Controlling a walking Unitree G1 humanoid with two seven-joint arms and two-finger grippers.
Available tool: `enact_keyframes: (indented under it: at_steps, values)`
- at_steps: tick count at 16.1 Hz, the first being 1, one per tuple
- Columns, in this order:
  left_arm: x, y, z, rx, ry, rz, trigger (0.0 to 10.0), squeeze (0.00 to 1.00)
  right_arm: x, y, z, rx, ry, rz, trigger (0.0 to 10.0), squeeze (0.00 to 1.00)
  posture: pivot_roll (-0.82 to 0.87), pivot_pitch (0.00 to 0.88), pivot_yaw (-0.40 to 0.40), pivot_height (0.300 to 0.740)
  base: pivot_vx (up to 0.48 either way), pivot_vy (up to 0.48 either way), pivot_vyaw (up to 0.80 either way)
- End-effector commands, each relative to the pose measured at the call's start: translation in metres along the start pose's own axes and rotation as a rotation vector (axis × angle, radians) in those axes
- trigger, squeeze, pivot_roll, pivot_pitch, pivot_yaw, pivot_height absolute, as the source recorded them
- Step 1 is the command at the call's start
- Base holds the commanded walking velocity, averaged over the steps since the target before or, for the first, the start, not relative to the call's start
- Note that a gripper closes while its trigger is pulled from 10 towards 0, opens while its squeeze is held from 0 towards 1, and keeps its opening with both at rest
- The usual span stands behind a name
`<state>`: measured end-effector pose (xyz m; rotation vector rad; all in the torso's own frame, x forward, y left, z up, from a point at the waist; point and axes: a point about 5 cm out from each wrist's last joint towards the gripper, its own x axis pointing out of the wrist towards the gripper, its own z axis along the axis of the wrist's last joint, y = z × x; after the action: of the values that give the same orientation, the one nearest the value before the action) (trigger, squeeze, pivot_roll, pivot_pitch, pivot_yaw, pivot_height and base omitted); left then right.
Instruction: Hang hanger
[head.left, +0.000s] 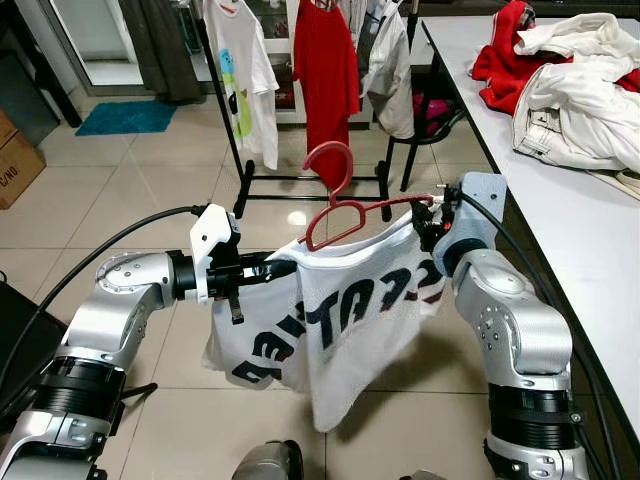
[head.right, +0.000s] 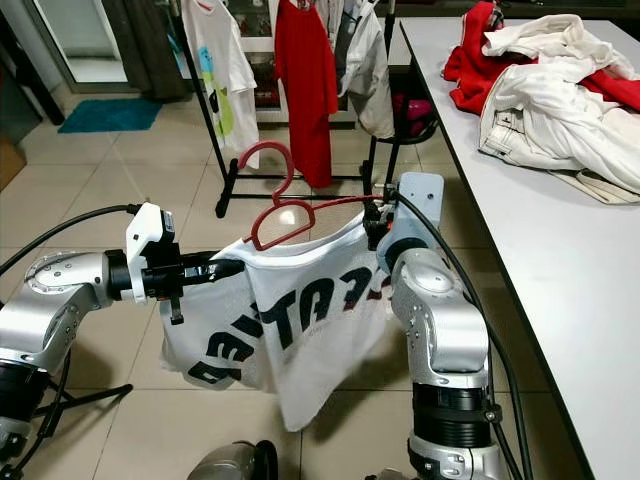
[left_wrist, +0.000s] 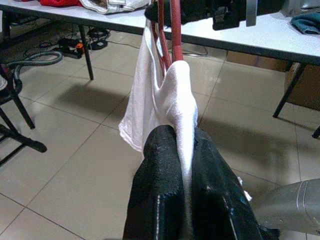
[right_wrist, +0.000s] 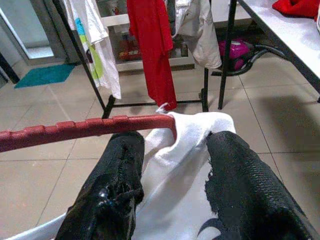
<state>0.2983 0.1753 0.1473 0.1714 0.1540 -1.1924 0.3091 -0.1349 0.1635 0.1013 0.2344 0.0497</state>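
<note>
A red plastic hanger (head.left: 345, 214) sits inside the neck of a white T-shirt (head.left: 340, 310) with dark lettering, its hook pointing up. I hold both between my arms, above the tiled floor. My left gripper (head.left: 275, 267) is shut on the shirt's left shoulder; in the left wrist view the white cloth (left_wrist: 165, 95) is pinched between the black fingers (left_wrist: 155, 170). My right gripper (head.left: 426, 214) is at the hanger's other end. In the right wrist view its fingers (right_wrist: 120, 165) stand apart, with the hanger's arm (right_wrist: 75, 129) and the shirt's shoulder (right_wrist: 185, 160) between them.
A black clothes rack (head.left: 312, 181) stands straight ahead, about a metre off. On it hang a white T-shirt (head.left: 245, 70), a red shirt (head.left: 325, 70) and a beige garment (head.left: 392, 70). A white table (head.left: 570, 220) with piled clothes (head.left: 575, 90) runs along the right. A cardboard box (head.left: 15, 160) sits at the left.
</note>
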Motion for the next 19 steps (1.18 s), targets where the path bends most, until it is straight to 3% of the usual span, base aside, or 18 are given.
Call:
enact_keyframes:
  at_steps: [1, 5, 6, 8, 9, 10, 11, 13, 19]
  values:
    - [0.0, 0.002, 0.0107, 0.035, -0.029, -0.004, 0.0, 0.0, 0.0038, 0.0016, 0.0007, 0.009, -0.002, -0.007, 10.0, 0.0, 0.07, 0.028, 0.082, 0.74, 0.0, 0.0, 0.0]
    - [-0.0007, 0.0021, 0.0112, 0.038, -0.026, -0.005, 0.0, 0.0, 0.007, 0.0024, 0.0019, 0.007, -0.006, -0.018, 10.0, 0.0, 0.07, 0.024, 0.082, 0.74, 0.0, 0.0, 0.0]
    - [-0.001, 0.002, 0.0111, 0.039, -0.025, -0.005, 0.0, 0.0, 0.0067, 0.002, 0.0022, 0.007, -0.008, -0.018, 9.6, 0.0, 0.07, 0.024, 0.082, 0.74, 0.0, 0.0, 0.0]
    - [-0.0017, 0.0031, 0.0101, 0.037, -0.022, -0.004, 0.0, 0.0, 0.0074, 0.0018, 0.0019, 0.008, -0.012, -0.017, 6.5, 0.0, 0.07, 0.013, 0.088, 0.74, 0.0, 0.0, 0.0]
    - [-0.0019, 0.0042, 0.0106, 0.04, -0.02, -0.004, 0.0, 0.0, 0.0073, 0.0005, 0.0034, 0.011, -0.021, -0.019, 4.2, 0.0, 0.07, 0.011, 0.09, 0.74, 0.0, 0.0, 0.0]
    - [-0.0019, 0.0042, 0.0106, 0.04, -0.02, -0.004, 0.0, 0.0, 0.0073, 0.0005, 0.0034, 0.011, -0.021, -0.019, 4.2, 0.0, 0.07, 0.011, 0.09, 0.74, 0.0, 0.0, 0.0]
    - [-0.0021, 0.005, 0.012, 0.043, -0.021, -0.003, 0.0, 0.0, 0.0067, -0.0005, 0.0044, 0.013, -0.025, -0.02, 1.9, 0.0, 0.08, 0.013, 0.089, 0.74, 0.0, 0.0, 0.0]
    - [-0.003, 0.0051, 0.0121, 0.044, -0.021, 0.0, 0.0, 0.0, 0.0065, -0.0012, 0.0024, 0.013, -0.021, -0.018, 0.0, 0.0, 0.08, 0.013, 0.089, 0.74, 0.0, 0.0, 0.0]
    - [-0.0046, 0.0037, 0.0108, 0.04, -0.019, 0.003, 0.0, 0.0, 0.0057, -0.0014, 0.0023, 0.011, -0.024, -0.011, 0.0, 0.0, 0.08, 0.023, 0.086, 0.74, 0.0, 0.0, 0.0]
